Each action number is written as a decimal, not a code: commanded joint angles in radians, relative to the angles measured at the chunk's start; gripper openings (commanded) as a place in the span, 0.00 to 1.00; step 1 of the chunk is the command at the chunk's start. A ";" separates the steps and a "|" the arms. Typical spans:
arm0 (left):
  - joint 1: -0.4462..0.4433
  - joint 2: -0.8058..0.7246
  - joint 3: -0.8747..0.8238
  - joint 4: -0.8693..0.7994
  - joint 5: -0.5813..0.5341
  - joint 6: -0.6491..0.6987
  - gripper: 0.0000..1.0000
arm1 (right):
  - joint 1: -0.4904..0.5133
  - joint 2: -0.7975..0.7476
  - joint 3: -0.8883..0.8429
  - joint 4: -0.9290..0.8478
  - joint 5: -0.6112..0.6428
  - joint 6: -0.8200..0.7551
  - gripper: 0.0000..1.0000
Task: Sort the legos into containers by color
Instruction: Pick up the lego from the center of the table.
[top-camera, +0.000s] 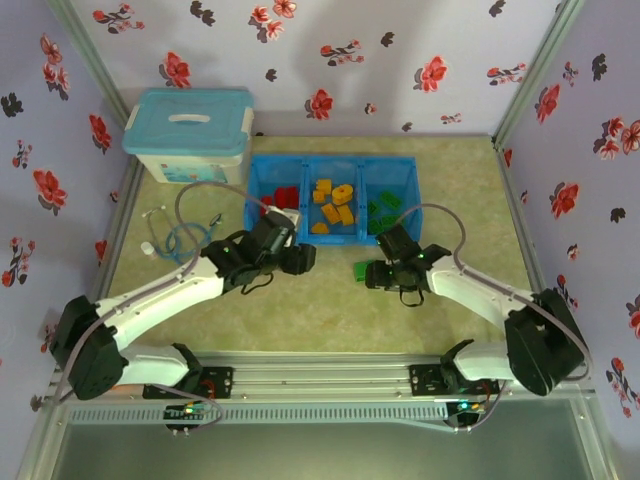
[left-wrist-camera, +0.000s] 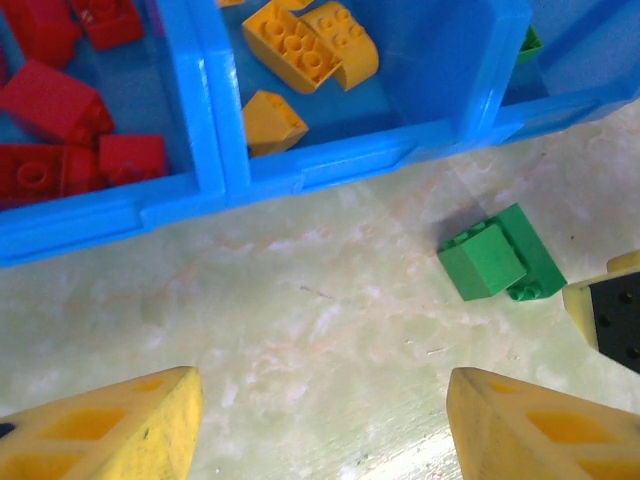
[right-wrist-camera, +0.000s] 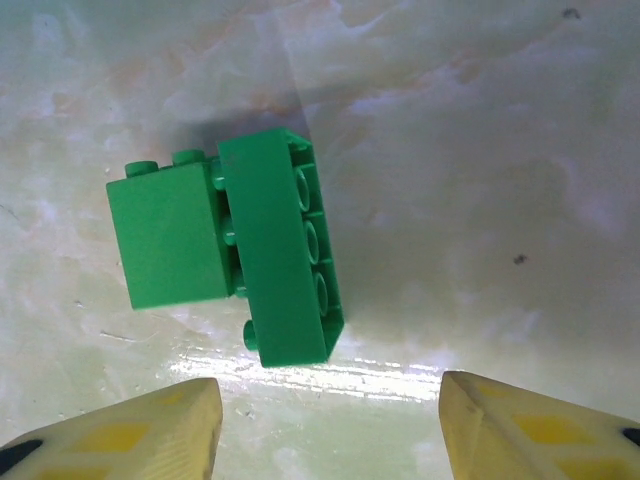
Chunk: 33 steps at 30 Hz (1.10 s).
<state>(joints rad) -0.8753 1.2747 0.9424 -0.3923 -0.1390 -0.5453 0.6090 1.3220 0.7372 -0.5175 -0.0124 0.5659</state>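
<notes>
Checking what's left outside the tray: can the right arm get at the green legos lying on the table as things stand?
Probably yes. The right tool hangs just over the green legos with its jaws open, and nothing on the table stands between them.

Lidded pale-blue storage box (top-camera: 188, 132), floral walls (top-camera: 400, 30)

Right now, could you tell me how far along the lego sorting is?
Nearly finished. Done: red legos lie in the left compartment of the tray, orange ones in the middle, green ones in the right. In hand: nothing is gripped; the right gripper hovers open close to two green bricks on the table. Left: those bricks, the only loose ones I see. The left gripper is open, empty.
</notes>
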 joint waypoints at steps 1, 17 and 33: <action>-0.005 -0.046 -0.052 0.026 -0.027 -0.043 0.65 | 0.006 0.046 0.050 -0.013 -0.028 -0.057 0.58; -0.005 -0.173 -0.217 0.020 -0.066 -0.094 0.63 | 0.006 0.179 0.082 0.026 -0.045 -0.064 0.46; -0.002 -0.195 -0.249 0.022 -0.090 -0.096 0.62 | 0.035 0.101 0.055 -0.011 0.017 -0.022 0.21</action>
<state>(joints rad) -0.8753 1.0973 0.7124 -0.3737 -0.2031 -0.6273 0.6277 1.4727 0.7994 -0.4961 -0.0326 0.5255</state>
